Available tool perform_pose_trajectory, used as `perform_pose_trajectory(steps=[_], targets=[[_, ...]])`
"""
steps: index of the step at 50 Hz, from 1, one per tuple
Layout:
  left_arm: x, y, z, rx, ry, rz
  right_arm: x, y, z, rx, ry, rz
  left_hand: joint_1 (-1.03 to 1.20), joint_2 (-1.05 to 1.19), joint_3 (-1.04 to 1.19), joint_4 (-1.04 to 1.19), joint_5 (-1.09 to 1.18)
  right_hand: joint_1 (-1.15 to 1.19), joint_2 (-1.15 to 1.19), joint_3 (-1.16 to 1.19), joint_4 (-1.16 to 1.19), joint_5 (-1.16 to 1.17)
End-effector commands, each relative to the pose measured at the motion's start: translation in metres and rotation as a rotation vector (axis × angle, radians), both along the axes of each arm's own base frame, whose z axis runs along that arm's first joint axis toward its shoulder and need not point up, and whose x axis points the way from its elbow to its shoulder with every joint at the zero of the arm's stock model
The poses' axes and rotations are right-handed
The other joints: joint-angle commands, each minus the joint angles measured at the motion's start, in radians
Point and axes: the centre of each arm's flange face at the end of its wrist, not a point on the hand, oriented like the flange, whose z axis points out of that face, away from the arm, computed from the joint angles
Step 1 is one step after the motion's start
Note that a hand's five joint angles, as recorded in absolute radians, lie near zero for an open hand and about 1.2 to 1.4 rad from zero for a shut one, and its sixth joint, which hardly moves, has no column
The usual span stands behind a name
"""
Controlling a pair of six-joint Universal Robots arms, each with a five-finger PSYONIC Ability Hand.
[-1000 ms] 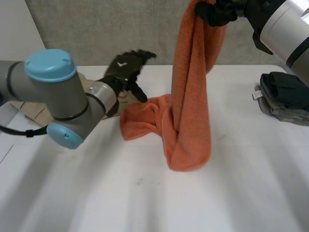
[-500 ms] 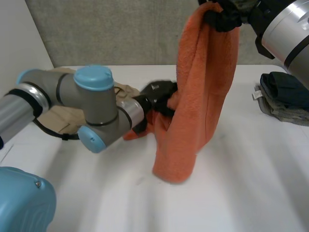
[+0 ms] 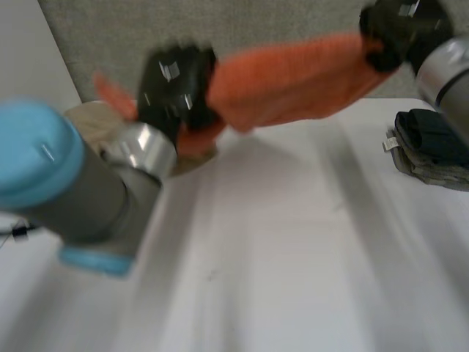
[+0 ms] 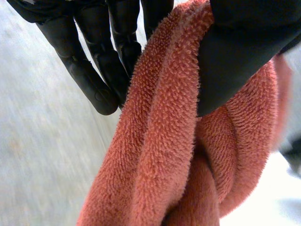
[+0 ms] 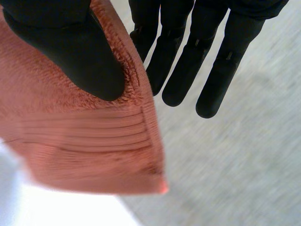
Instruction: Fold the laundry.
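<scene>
Crosswise, the orange towel [image 3: 293,81] spans the air above the desk [image 3: 293,242], one end pinched in the left hand [image 3: 176,82], the other pinched in the right hand [image 3: 399,31].

The left arm [image 3: 88,205] hides much of the beige cloth [image 3: 89,121]; the left hand [image 3: 176,81] covers part of the orange towel [image 3: 293,77]; the dark pile [image 3: 432,139] is cropped.

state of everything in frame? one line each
orange towel: held up, stretched between both hands
left hand: shut, thumb pinching a bunched part of the towel
right hand: shut, thumb pinching the towel's edge near a corner
dark clothes: folded, stacked on the table
beige garment: lying loose on the table
</scene>
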Motion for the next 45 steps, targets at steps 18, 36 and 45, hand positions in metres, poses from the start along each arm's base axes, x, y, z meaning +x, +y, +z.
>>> perform_pose_trajectory(steps=[18,36,45], targets=[[0.03,-0.004,-0.044,0.361,-0.222,0.06,-0.021,0.043,-0.16,0.401,0.357,-0.048,-0.931,-0.983,-0.967,-0.985,-0.907,0.263,0.214,0.205,0.196,0.226],[0.097,-0.05,-0.092,0.655,-0.553,0.078,-0.037,0.04,-0.162,0.332,0.336,-0.108,-0.731,-0.783,-0.767,-0.785,-0.708,0.263,0.214,0.205,0.196,0.226],[0.113,-0.037,-0.114,0.575,-0.564,0.063,-0.039,0.028,-0.169,0.365,0.342,-0.14,-0.684,-0.736,-0.72,-0.738,-0.661,0.263,0.214,0.205,0.196,0.226]])
